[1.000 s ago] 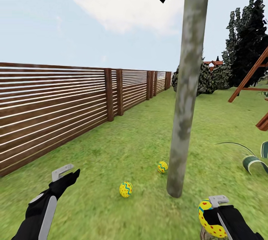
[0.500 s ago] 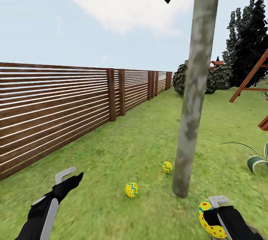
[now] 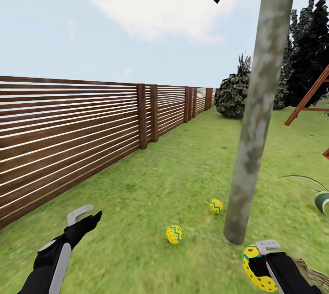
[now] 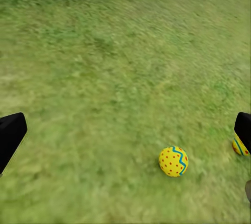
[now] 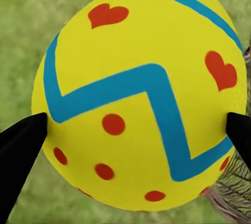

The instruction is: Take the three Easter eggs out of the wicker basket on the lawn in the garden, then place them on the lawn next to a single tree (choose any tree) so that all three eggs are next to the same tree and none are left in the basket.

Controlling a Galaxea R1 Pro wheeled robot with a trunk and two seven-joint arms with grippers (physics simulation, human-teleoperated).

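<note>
While the third egg is carried to the tree:
Right hand [image 3: 261, 257]: closed around the third egg [image 5: 141, 93].
Left hand [image 3: 84, 214]: open, empty.
Grounded eggs: one [image 3: 174, 234] and another [image 3: 216, 206] on the lawn [image 3: 137, 202] near the tree [image 3: 256, 148].
Advice: lower close to the grass beside the trunk, then release gently to prevent rolling.

This is a rendered back garden — a home's outdoor yard rather than any room. A mottled green lawn [image 3: 173, 170] runs along a brown horizontal-slat wooden fence [image 3: 68, 125], under open sky with pale cloud. A slim grey-green tree trunk [image 3: 256, 116], a round dark bush [image 3: 233, 95], a wooden swing frame [image 3: 308, 100] and a striped spiky plant [image 3: 320, 196] mark it as a garden — with painted eggs [image 3: 174, 234] lying on the grass.
</note>
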